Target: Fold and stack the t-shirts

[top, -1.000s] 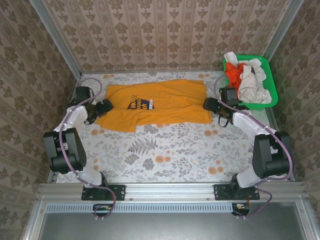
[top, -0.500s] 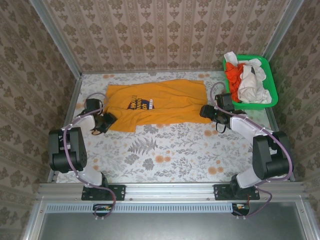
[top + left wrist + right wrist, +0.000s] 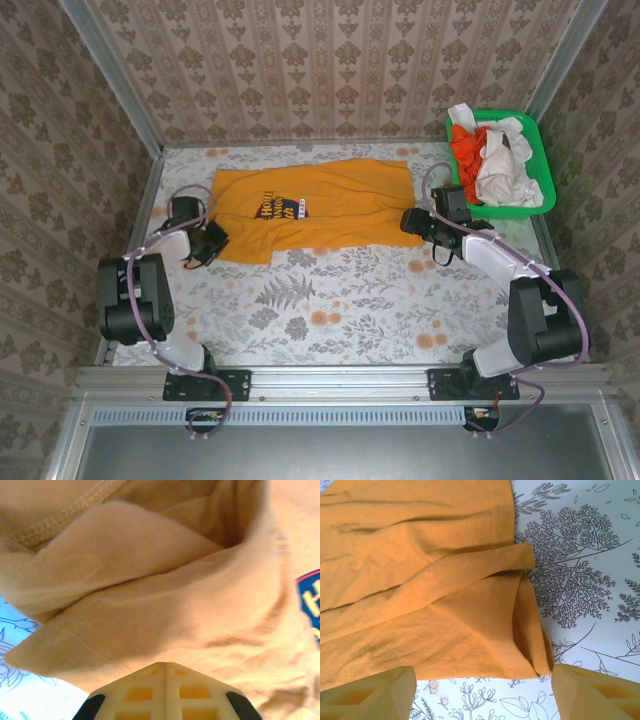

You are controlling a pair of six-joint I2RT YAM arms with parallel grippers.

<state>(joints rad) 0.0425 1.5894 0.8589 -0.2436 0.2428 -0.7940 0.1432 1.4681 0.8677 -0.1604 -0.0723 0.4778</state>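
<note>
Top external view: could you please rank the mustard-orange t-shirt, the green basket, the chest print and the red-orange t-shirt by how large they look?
1. mustard-orange t-shirt
2. green basket
3. chest print and the visible part of the red-orange t-shirt look about alike, so I would not rank these two.

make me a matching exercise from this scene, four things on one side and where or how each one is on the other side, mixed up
Things:
1. mustard-orange t-shirt
2. green basket
3. left gripper
4. right gripper

Place or state:
A. fingers wide open, at the shirt's right hem
B. far right corner of the table, holding a red-orange t-shirt and white t-shirts
C. fingers shut, at the shirt's left edge
D. spread out on the table between the two arms

Pairs: 1-D, 2-B, 3-C, 4-A
</note>
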